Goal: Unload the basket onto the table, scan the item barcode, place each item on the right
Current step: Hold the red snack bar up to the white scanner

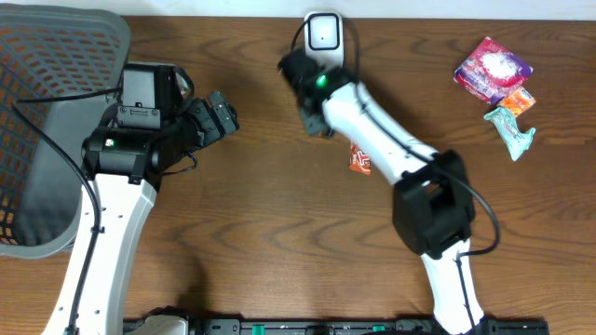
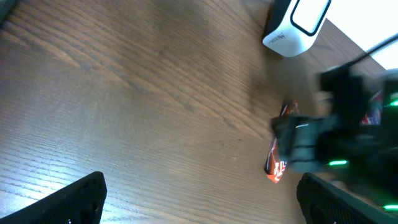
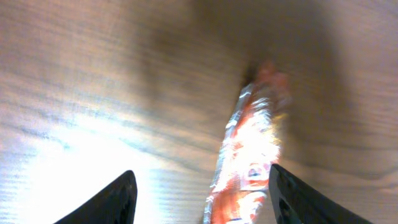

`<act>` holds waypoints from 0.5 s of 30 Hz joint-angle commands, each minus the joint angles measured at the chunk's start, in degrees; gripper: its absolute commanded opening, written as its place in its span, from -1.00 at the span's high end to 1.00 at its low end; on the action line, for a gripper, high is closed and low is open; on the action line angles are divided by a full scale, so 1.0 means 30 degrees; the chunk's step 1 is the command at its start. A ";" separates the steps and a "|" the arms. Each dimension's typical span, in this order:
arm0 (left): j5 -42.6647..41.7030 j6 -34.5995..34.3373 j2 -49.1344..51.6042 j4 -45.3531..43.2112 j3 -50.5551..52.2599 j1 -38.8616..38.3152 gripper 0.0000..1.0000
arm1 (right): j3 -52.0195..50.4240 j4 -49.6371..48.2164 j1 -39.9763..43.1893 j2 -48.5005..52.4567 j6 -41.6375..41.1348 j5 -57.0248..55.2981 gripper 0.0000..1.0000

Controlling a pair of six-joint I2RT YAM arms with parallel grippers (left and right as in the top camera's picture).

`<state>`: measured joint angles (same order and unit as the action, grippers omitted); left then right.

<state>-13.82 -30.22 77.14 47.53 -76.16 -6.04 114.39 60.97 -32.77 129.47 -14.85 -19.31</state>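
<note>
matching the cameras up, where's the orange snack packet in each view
overhead: orange snack packet near the middle, below and right of the white scanner.
left wrist: packet right of centre, low down, partly hidden.
right wrist: packet right of centre, running to the bottom edge.
shared landmark: the scanner, top right in left wrist; not in right wrist.
</note>
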 commanded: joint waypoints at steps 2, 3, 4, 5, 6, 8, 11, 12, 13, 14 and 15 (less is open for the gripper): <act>-0.0036 -0.0029 -0.0073 0.0007 -0.0029 0.0080 -0.96 | 0.2084 0.3410 0.2426 -0.0313 0.0299 0.1239 -0.12; -0.0029 -0.0029 -0.0073 0.0007 -0.0029 0.0080 -0.96 | 0.2062 0.3898 0.2754 -0.0306 0.0415 0.1610 -0.12; -0.0036 -0.0029 -0.0073 0.0007 -0.0029 0.0080 -0.96 | 0.1938 0.4197 0.3082 -0.0284 0.0423 0.2091 -0.11; -0.0029 -0.0029 -0.0073 0.0007 -0.0029 0.0080 -0.96 | 0.1494 0.4335 0.3585 -0.0255 0.0423 0.3184 -0.16; -0.0029 -0.0029 -0.0073 0.0007 -0.0029 0.0080 -0.96 | 0.1275 0.4320 0.3781 -0.0255 0.0423 0.3716 -0.19; -0.0029 -0.0029 -0.0073 0.0007 -0.0029 0.0080 -0.96 | 0.0066 0.3687 0.4532 -0.0255 0.0408 0.5646 -0.29; -0.0029 -0.0029 -0.0073 0.0007 -0.0029 0.0080 -0.96 | -0.1821 0.1770 0.5064 -0.0255 0.0408 0.7927 -0.29; -0.0029 -0.0029 -0.0073 0.0007 -0.0029 0.0080 -0.96 | -0.2572 0.0882 0.5129 -0.0255 0.0408 0.8539 -0.29; -0.0029 -0.0029 -0.0073 0.0007 -0.0029 0.0080 -0.96 | -0.3191 0.0138 0.5151 -0.0255 0.0401 0.8881 -0.29; -0.0029 -0.0029 -0.0073 0.0007 -0.0029 0.0080 -0.96 | -0.3847 -0.0692 0.5144 -0.0255 0.0379 0.9085 -0.29; -0.0029 -0.0029 -0.0073 0.0007 -0.0029 0.0080 -0.96 | -0.4422 -0.1362 0.5129 -0.0255 0.0146 0.9129 -0.29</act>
<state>-13.82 -30.22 77.14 47.57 -76.16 -6.04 105.45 60.10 -16.84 128.95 -14.02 1.06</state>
